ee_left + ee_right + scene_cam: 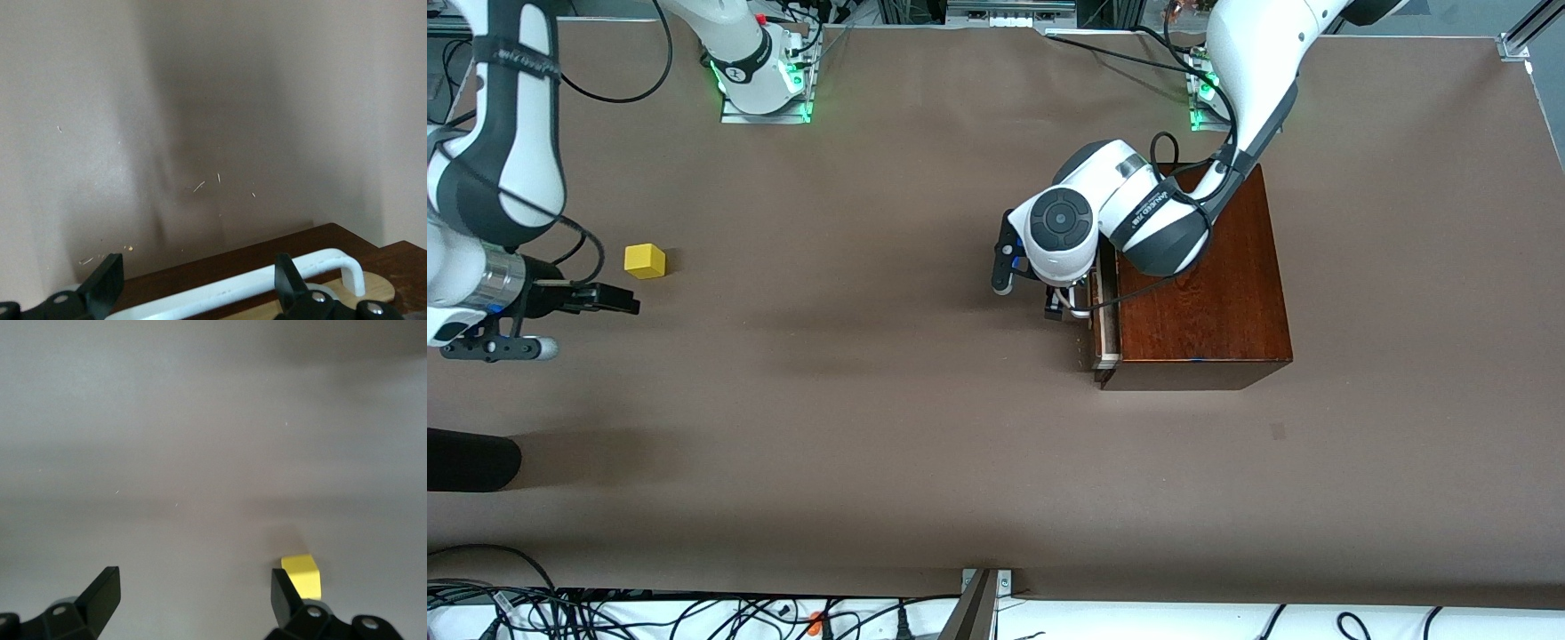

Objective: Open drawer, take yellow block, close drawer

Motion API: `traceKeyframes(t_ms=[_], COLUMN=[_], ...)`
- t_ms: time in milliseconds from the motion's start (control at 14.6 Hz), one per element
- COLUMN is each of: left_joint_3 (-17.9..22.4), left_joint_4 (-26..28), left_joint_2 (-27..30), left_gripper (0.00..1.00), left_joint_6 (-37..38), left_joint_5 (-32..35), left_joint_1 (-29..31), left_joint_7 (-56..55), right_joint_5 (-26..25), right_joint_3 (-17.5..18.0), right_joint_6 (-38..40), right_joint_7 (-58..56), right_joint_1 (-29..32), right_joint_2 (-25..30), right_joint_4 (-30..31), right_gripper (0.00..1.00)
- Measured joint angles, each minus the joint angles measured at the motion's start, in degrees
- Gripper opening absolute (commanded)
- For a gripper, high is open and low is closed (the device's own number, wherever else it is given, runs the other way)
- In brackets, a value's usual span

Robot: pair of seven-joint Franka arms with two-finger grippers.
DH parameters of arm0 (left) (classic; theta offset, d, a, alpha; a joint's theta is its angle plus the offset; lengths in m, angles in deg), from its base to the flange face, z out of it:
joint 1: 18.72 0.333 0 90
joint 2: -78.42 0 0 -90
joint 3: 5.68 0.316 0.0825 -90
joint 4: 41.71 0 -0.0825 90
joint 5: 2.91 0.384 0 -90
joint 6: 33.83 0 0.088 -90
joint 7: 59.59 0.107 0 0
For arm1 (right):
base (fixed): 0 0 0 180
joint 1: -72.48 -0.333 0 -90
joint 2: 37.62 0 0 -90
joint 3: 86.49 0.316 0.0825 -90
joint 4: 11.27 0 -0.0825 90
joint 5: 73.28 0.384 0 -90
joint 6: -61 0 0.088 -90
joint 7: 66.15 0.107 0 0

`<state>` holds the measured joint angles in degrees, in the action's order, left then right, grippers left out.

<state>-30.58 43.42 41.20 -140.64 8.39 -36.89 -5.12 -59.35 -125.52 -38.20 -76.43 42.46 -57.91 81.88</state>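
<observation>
Drawer: pulled out only a little from the dark wooden box, a strip of pale interior showing; white bar handle on its front.
Left tool: at the drawer front, fingers spread wide with the handle running across past both, not clamped.
Yellow block: on the brown surface toward the right arm's end, well apart from the box.
Right tool: fingers apart, empty, high above the table.
</observation>
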Motion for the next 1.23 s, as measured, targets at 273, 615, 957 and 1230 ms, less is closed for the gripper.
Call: traceKeyframes(t_ms=[273, 615, 957, 1230], left_joint_3=[0.19, 0.21, 0.14, 0.15], left_joint_4=[0.01, 0.01, -0.05, -0.16], left_joint_2=[0.03, 0.04, 0.04, 0.05], left_gripper=[1.0, 1.0, 1.0, 1.0], left_joint_6=[0.3, 0.54, 0.89, 1.88], left_joint_5=[1.06, 1.48, 1.92, 2.72], left_joint_1=[0.17, 0.29, 0.28, 0.33], left_joint_7=[0.01, 0.01, 0.01, 0.04], right_joint_5=[-2.38, -7.83, -13.31, -15.35], right_joint_3=[-0.17, -0.14, 12.14, 31.41], right_joint_6=[7.59, 10.38, 11.42, 10.65], right_joint_7=[1.7, 5.49, 10.94, 12.95], right_joint_1=[-0.97, -3.41, 5.09, 22.44], right_joint_2=[1.31, 5.4, 10.01, 15.9], right_joint_4=[-6.62, -7.95, -7.39, -3.08], right_gripper=[1.0, 1.0, 1.0, 1.0])
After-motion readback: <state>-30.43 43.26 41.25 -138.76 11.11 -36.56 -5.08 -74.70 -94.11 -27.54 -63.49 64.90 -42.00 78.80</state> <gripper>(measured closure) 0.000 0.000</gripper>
